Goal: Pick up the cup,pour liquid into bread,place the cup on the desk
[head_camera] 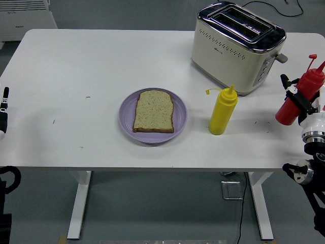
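Observation:
A slice of bread (154, 111) lies on a purple plate (127, 118) in the middle of the table. My right hand (303, 104) is shut on a red squeeze bottle (299, 96) at the table's right edge and holds it tilted, lifted off the table, nozzle up and to the right. A yellow squeeze bottle (223, 110) stands upright to the right of the plate. No cup is in view. My left arm (3, 114) rests at the picture's left edge, off the table.
A cream and chrome toaster (236, 47) stands at the back right, behind the yellow bottle. The table's near edge (152, 166) runs along the bottom.

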You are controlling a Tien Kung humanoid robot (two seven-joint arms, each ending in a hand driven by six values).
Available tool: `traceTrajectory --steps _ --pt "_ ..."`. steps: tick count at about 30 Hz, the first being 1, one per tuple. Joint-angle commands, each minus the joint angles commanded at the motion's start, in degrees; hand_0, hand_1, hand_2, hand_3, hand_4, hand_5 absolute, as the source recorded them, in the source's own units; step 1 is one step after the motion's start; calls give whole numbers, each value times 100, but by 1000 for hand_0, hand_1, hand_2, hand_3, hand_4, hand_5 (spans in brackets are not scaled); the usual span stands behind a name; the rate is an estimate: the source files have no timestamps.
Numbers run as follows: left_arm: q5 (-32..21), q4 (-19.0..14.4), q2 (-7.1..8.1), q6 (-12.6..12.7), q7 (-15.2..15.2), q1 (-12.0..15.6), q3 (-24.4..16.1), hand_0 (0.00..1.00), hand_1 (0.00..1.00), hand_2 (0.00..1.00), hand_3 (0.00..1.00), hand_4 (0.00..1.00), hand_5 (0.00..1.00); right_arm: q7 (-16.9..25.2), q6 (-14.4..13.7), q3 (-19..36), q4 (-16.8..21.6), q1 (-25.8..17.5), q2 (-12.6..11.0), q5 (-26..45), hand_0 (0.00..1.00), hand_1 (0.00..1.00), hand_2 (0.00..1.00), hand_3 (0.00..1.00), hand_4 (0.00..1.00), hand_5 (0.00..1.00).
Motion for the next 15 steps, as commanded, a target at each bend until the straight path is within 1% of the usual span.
traceTrajectory --steps 2,3,5,7,10,11,14,15 --pt "0 1 0 -1 1 2 3 784 740 731 682 563 998 -10 -18 20 95 119 -51 -135 2 2 89 201 911 198" --pt "0 1 0 -1 2 3 7 783 739 731 682 562 998 -20 -28 27 173 220 -94 -284 2 2 94 209 893 186" --pt "1 2 0 -2 2 6 7 783 739 731 682 562 998 -66 -59 20 255 350 -146 -590 2 2 94 209 893 186" --pt "0 2 0 -2 3 10 4 783 739 731 682 562 998 -153 -133 -33 323 511 -208 -1044 2 2 94 209 893 186" --pt "0 0 0 -1 2 9 -15 783 739 731 683 561 998 -366 -338 -223 390 798 -305 -1720 2 2 103 216 882 177" --pt "0 0 0 0 1 9 -23 783 739 731 683 561 998 -495 -424 -322 405 922 -337 -1981 2 2 103 216 882 177" --pt "0 -2 0 -1 1 3 -39 783 739 731 683 561 998 -779 -553 -555 395 1216 -387 -2688 2 2 103 216 882 177" --pt "0 -2 0 -1 1 0 -44 784 739 732 682 560 998 -880 -576 -633 382 1325 -394 -2912 2 2 111 225 862 175"
